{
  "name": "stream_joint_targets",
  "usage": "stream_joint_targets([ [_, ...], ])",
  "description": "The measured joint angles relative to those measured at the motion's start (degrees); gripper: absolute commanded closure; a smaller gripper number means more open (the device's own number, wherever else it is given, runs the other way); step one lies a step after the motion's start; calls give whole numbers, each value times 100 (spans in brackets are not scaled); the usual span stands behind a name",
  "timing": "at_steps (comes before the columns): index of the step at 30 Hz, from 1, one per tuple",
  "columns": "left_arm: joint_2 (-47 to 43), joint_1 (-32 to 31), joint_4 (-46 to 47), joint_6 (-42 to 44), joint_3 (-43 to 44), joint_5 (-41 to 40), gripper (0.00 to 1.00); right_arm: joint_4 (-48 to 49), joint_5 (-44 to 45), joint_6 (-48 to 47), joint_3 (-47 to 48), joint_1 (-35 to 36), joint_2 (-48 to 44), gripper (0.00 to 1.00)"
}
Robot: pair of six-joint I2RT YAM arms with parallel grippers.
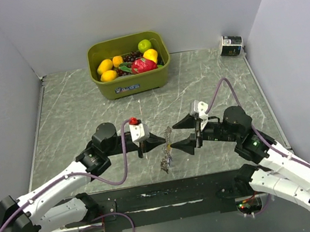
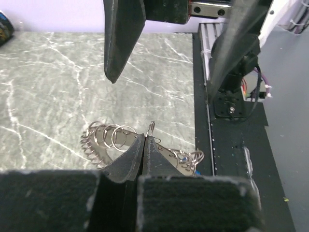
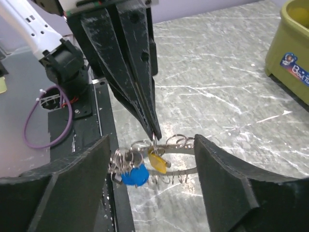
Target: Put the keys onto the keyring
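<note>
Keys [image 3: 134,175] with one blue and one yellow plastic head sit in a tangle of thin wire rings. They are high over the near edge of the surface [image 1: 81,104], between the two grippers. The left gripper [image 2: 145,140] is pinched tight on one upright loop of the keyring [image 2: 108,137], a cluster of shiny split rings along a flat metal strip. The right gripper [image 3: 150,145] stands wide, its black wedge-shaped fingers either side of the bunch and touching nothing. The bunch hangs clear of the surface. The surface is smooth grey-green marble with white veins. Farther back sits an olive-green plastic tub [image 1: 102,83] holding yellow and orange fruit, a green apple, a red dragon fruit and dark grapes. A small dark box [image 1: 231,45] lies at the far right corner.
</note>
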Motion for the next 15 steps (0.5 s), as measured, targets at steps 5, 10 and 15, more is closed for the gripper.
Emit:
stream_joint_targets([
  [5, -50, 0, 48, 4, 0, -162, 99, -2, 138, 35, -11, 0, -42, 0],
  [10, -44, 0, 109, 9, 0, -455, 99, 2, 225, 39, -17, 0, -170, 0],
  [15, 70, 0, 162, 28, 35, -640, 99, 22, 293, 42, -98, 0, -273, 0],
])
